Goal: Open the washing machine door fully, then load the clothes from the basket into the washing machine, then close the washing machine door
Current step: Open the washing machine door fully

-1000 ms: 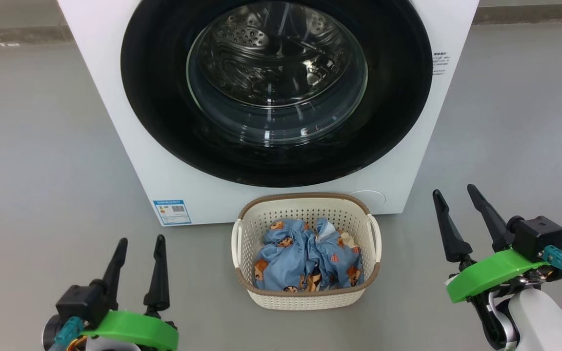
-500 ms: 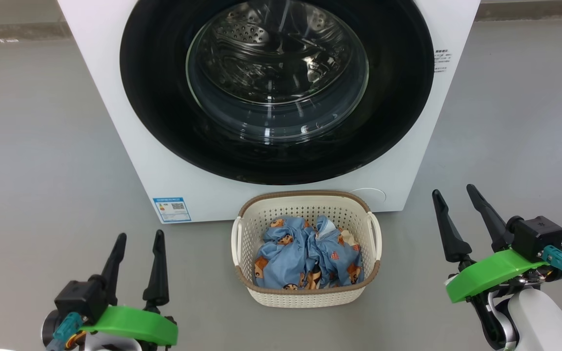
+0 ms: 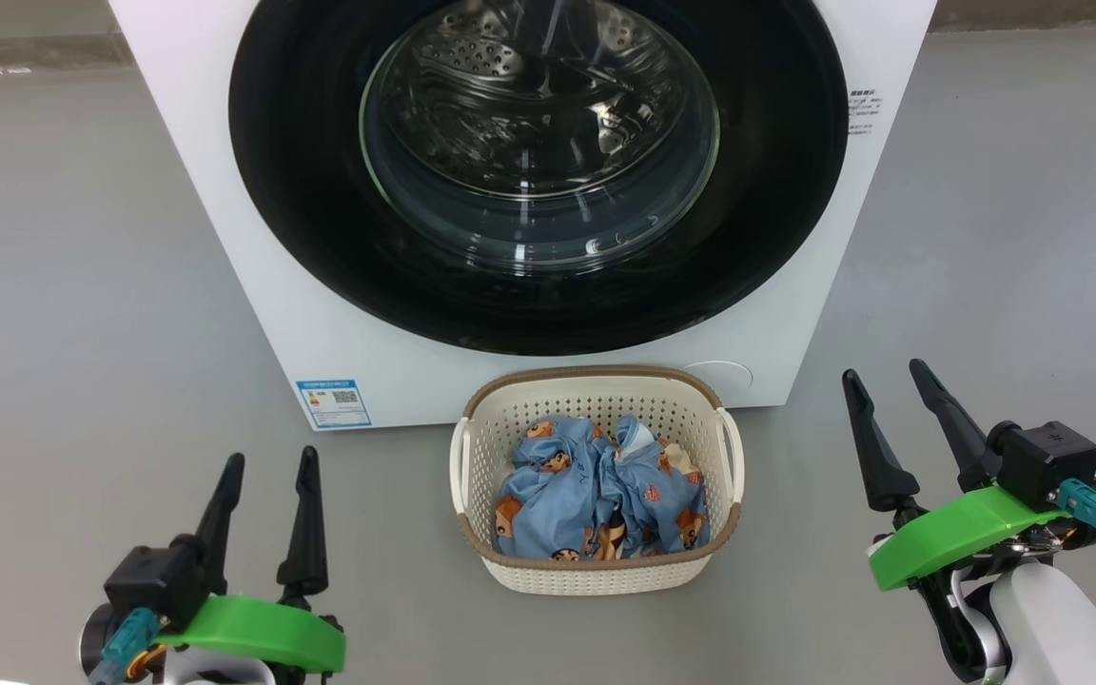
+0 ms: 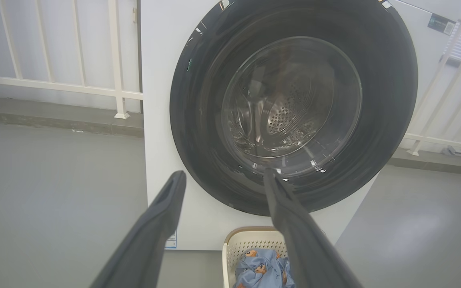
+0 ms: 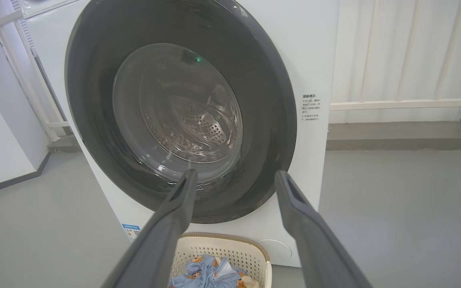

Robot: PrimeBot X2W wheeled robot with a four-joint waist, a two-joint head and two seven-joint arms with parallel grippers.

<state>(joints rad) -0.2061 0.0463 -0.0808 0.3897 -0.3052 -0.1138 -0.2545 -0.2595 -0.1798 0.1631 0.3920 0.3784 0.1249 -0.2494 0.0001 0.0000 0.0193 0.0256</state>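
Washing machine: the washing machine stood upright on the grey floor, its front facing the robot, with a small blue label at its lower left corner
Door: the washing machine door lay closed and flat against the machine's front, its round black face turned toward the robot and spanning nearly the machine's width
Glass: the clear glass bowl sat at the door's centre and bulged inward, and the perforated steel drum showed through it
Basket: the basket sat on the floor just before the machine's base, below the door's lowest edge, open side up
Basket axis: its long axis ran left to right, parallel to the machine's front, with a white handle at each short end
Gap: whether the basket's far rim touched the machine could not be told from the head view
Clothes: the clothes lay bunched inside the basket, below its brown rim
Left gripper: the left gripper hung at the lower left, well apart from the basket, fingers spread and empty, pointing toward the machine
Right gripper: the right gripper hung at the lower right, fingers spread and empty, tilted slightly leftward toward the machine
Backdrop: a white railing stood behind the machine in the left wrist view
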